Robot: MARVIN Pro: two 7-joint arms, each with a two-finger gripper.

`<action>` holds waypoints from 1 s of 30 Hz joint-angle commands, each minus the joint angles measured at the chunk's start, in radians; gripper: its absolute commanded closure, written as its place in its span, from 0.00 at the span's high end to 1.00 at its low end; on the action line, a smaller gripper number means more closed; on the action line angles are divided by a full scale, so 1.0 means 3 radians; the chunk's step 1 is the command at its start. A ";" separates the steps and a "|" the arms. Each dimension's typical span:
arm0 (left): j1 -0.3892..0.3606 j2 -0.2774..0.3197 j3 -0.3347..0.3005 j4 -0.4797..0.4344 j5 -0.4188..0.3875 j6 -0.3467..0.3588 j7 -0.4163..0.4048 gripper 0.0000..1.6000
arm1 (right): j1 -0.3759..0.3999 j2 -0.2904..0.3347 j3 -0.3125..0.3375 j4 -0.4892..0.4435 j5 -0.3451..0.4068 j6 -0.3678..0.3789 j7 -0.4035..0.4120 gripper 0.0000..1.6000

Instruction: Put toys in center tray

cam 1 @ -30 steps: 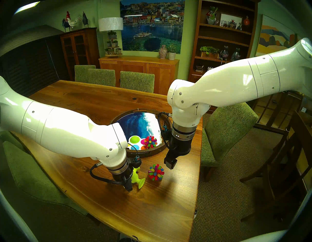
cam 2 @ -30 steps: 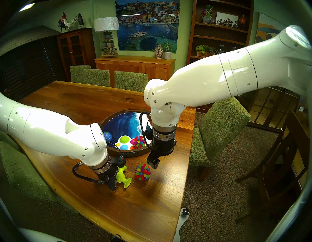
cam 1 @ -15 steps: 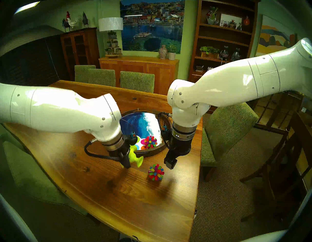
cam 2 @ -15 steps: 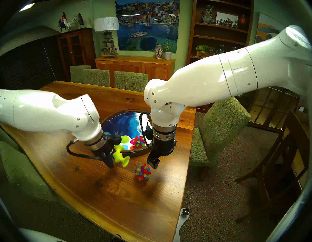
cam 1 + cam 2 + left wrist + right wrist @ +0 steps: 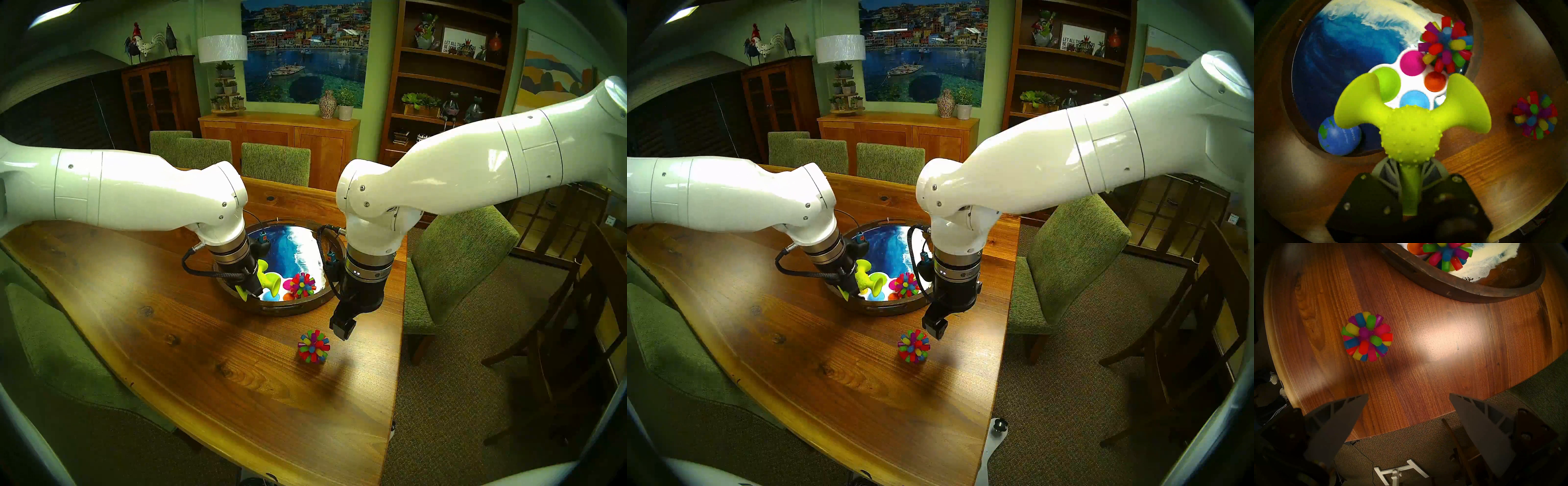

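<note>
Though its print blurs, globe ball [image 5: 1339, 135] lies in tray [image 5: 1288, 95] — unreadable.

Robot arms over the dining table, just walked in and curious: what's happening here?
The left gripper is shut on a lime-green suction toy, holding it above the round tray's near rim. A globe ball, a dome board and one spiky ball lie inside. The right gripper hangs open near the second spiky ball, on the table.
</note>
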 commanded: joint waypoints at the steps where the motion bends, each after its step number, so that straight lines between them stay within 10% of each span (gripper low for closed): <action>1: 0.0075 -0.0151 -0.0090 0.0407 0.0047 -0.0150 -0.0047 0.00 | 0.0057 0.0006 0.0040 0.0009 -0.0001 -0.0002 -0.0001 1.00; 10: 0.0271 -0.0333 -0.0165 0.0947 0.0007 -0.0266 -0.0249 0.02 | 0.0057 0.0006 0.0040 0.0009 -0.0002 -0.0002 -0.0001 1.00; 13: 0.0351 -0.0424 -0.0191 0.1110 -0.0002 -0.0265 -0.0408 0.82 | 0.0061 0.0007 0.0041 0.0007 -0.0001 -0.0002 -0.0001 1.00; 15: 0.0374 -0.0462 -0.0199 0.1183 -0.0003 -0.0250 -0.0475 1.00 | 0.0062 0.0007 0.0042 0.0007 -0.0001 -0.0002 -0.0001 1.00; 21: 0.0345 -0.0552 -0.0209 0.1377 0.0077 -0.0081 -0.0900 1.00 | 0.0066 0.0008 0.0042 0.0004 0.0001 -0.0002 -0.0001 1.00; 30: 0.0053 -0.0093 -0.0314 0.0721 0.0386 0.0046 -0.1076 1.00 | 0.0062 0.0007 0.0042 0.0007 0.0000 -0.0002 -0.0001 1.00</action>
